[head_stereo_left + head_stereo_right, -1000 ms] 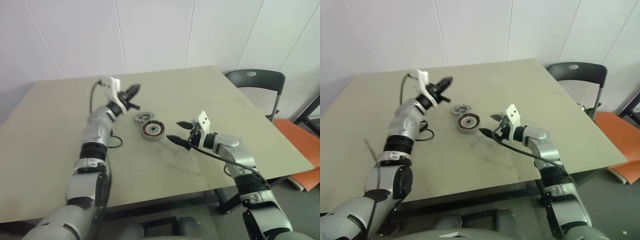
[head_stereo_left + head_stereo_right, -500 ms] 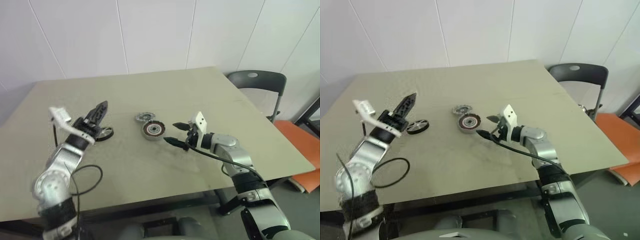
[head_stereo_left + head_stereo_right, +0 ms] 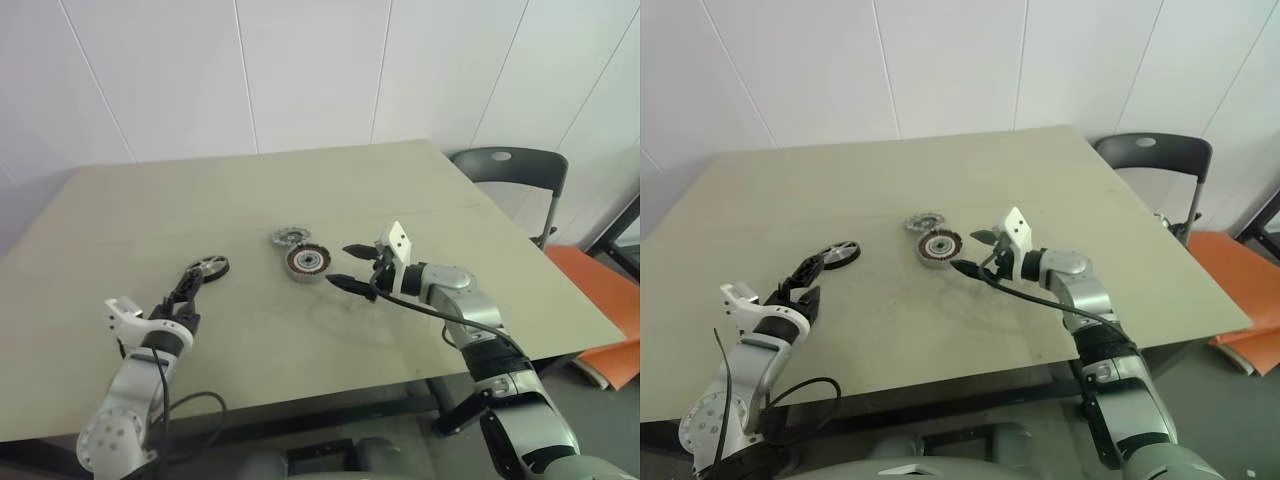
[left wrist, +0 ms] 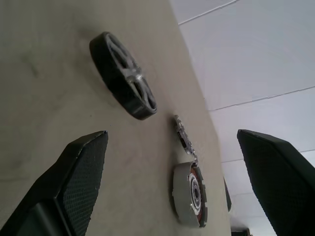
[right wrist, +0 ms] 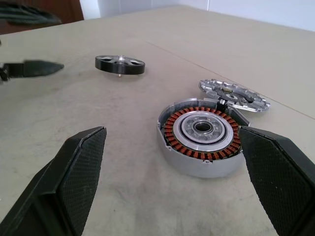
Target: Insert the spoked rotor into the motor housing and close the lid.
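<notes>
1. Far left, the left tool is hanging with its black fingers spread wide and empty, low over the counter, pointing at the spoked rotor, which is lying flat just beyond its tips. The risk I'm seeing: a shallow approach nudging that thin wheel away instead of straddling its rim.
2. Moving right, open counter is separating the rotor from the motor housing, which is sitting mouth-up with its copper ring showing. The hinged lid is lying open, touching its far side; a rotor carried in low could clip that lid.
3. Further right, the right tool is waiting beside the housing, gaping and empty, crowding that side.
4. There's plenty of bare counter all round; the edges are well apart from everything.
</notes>
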`<action>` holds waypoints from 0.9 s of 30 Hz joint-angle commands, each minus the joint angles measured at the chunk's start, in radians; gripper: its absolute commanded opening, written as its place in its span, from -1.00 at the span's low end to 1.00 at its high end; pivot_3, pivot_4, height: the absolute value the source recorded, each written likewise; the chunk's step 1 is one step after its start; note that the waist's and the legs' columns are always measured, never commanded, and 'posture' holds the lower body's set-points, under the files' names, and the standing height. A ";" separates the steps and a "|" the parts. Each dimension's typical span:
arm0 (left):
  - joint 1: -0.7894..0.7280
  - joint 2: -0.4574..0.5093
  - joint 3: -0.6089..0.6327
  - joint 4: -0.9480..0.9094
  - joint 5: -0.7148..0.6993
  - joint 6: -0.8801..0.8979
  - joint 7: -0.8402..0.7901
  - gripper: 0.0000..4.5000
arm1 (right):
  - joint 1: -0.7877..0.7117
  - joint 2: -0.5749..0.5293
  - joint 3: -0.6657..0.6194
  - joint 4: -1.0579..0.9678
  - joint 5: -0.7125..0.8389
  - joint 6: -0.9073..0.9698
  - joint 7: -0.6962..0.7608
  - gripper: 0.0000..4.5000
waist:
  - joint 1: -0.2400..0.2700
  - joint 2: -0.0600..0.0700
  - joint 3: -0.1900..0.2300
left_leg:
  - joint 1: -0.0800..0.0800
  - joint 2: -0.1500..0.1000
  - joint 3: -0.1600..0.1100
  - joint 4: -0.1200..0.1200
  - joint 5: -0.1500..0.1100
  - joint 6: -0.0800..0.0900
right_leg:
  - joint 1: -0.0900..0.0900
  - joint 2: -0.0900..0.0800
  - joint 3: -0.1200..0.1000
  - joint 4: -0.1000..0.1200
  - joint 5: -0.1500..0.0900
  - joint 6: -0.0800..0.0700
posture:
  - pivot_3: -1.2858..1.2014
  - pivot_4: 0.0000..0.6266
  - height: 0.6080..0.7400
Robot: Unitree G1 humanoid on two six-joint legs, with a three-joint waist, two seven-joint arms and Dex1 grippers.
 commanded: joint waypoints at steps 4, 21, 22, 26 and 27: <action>-0.066 0.086 0.010 0.170 -0.006 -0.026 -0.051 0.99 | -0.036 0.005 -0.005 -0.012 0.000 -0.017 0.001 1.00 | 0.002 0.000 0.000 | -0.002 0.000 0.000 -0.002 0.000 0.000 | -0.003 0.000 0.000 -0.001 0.000 0.000 | 0.03 -1.00 1.00; -0.287 0.194 0.010 0.480 0.143 -0.047 -0.218 0.99 | -0.035 0.005 -0.011 -0.018 -0.004 -0.015 -0.005 1.00 | 0.001 0.000 0.000 | -0.005 0.000 -0.001 -0.002 0.000 0.000 | -0.005 -0.001 0.000 -0.003 0.002 -0.002 | 0.03 -1.00 1.00; -0.282 0.191 0.011 0.479 0.146 -0.044 -0.217 0.99 | -0.035 0.004 -0.012 -0.017 -0.004 -0.016 -0.005 1.00 | 0.001 0.000 0.000 | -0.005 0.000 -0.001 -0.003 0.000 0.000 | -0.006 -0.001 0.000 -0.003 0.002 -0.003 | 0.03 -1.00 1.00; -0.275 0.183 0.019 0.481 0.156 -0.043 -0.209 0.91 | -0.038 0.004 -0.012 -0.012 -0.005 -0.018 -0.008 1.00 | 0.001 0.000 0.000 | -0.005 0.000 -0.001 -0.003 0.000 0.000 | -0.006 -0.001 0.000 -0.003 0.001 0.000 | 0.03 -1.00 1.00; -0.274 0.181 0.020 0.475 0.155 -0.041 -0.208 0.81 | -0.039 0.005 -0.011 -0.009 -0.005 -0.019 -0.008 1.00 | 0.001 0.000 0.000 | -0.005 0.000 -0.001 -0.003 0.000 0.000 | -0.006 -0.001 0.000 -0.003 0.001 0.000 | 0.03 -1.00 1.00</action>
